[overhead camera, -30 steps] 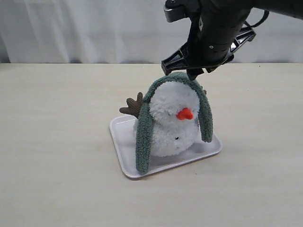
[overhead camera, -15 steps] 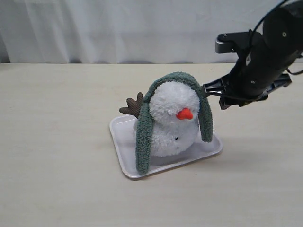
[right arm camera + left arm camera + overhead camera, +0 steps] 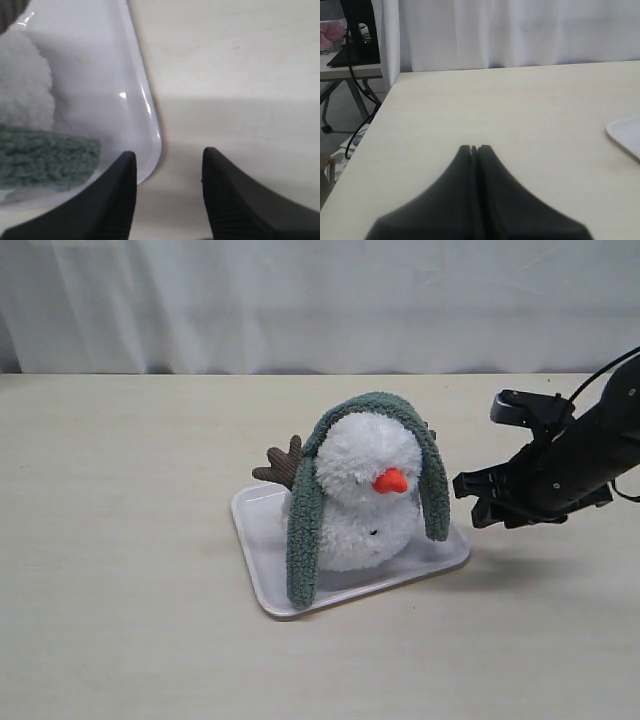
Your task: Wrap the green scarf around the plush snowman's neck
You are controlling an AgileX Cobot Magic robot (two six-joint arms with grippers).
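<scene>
The plush snowman point(image 3: 365, 505) stands on a white tray point(image 3: 270, 570), orange nose toward the camera. The green scarf point(image 3: 304, 525) lies draped over the top of its head, one end hanging down each side; the neck is not wrapped. My right gripper point(image 3: 468, 500) hovers open and empty just right of the tray's right corner, low over the table. In the right wrist view that gripper point(image 3: 168, 156) straddles the tray corner point(image 3: 150, 145), with a scarf end point(image 3: 47, 160) and white plush point(image 3: 25, 85) on the tray. My left gripper point(image 3: 475, 148) is shut over bare table, out of the exterior view.
A brown twig arm point(image 3: 280, 462) sticks out behind the snowman at left. A white curtain point(image 3: 300, 300) hangs behind the table. The left wrist view shows the table's edge point(image 3: 375, 117), a tray corner point(image 3: 625, 135) and a dark stand point(image 3: 355, 40) beyond.
My right gripper has swung from above the snowman's head down and to the right, ending low beside the tray's right corner. The scarf and snowman have stayed put.
</scene>
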